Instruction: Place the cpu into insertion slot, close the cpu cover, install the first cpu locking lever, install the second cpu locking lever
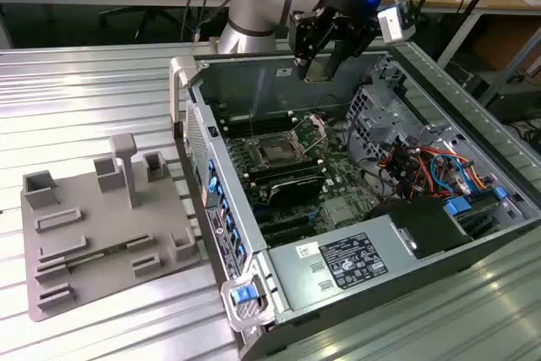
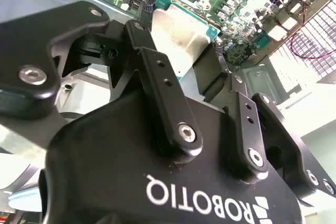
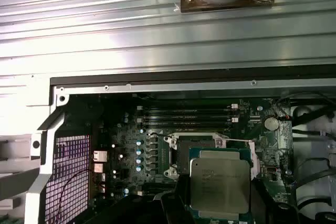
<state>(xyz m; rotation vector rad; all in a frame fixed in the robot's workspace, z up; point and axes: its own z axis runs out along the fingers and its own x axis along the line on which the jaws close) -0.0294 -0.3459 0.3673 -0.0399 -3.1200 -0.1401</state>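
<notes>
Above the open computer case [image 1: 363, 209], which lies toward the far edge of the ribbed metal desk [image 1: 84, 90], the claw [image 1: 321, 63] hangs over the motherboard. It is about half open around the cpu [image 3: 219, 179], with dark fingers [image 3: 180, 195] pressing its opposite edges. The chip is clear of the board and its silvery top faces the first wrist view. The insertion slot [image 1: 275, 151] sits below and apart from the chip, dark and unfilled. The cpu cover [image 1: 314, 128] appears lifted open beside it.

The likely trouble is a skewed seat. The pinch holds only thin edges, so the chip could tilt or slide and come down crooked, which may bend the socket contacts. It might also catch on the raised cover if that leans into the path.

Counted: one claw, one cpu, one insertion slot, one cpu cover, one case, and one grey fixture tray [image 1: 101, 226] near the desk's edge at the exterior view's left. The locking levers are too small to count.
</notes>
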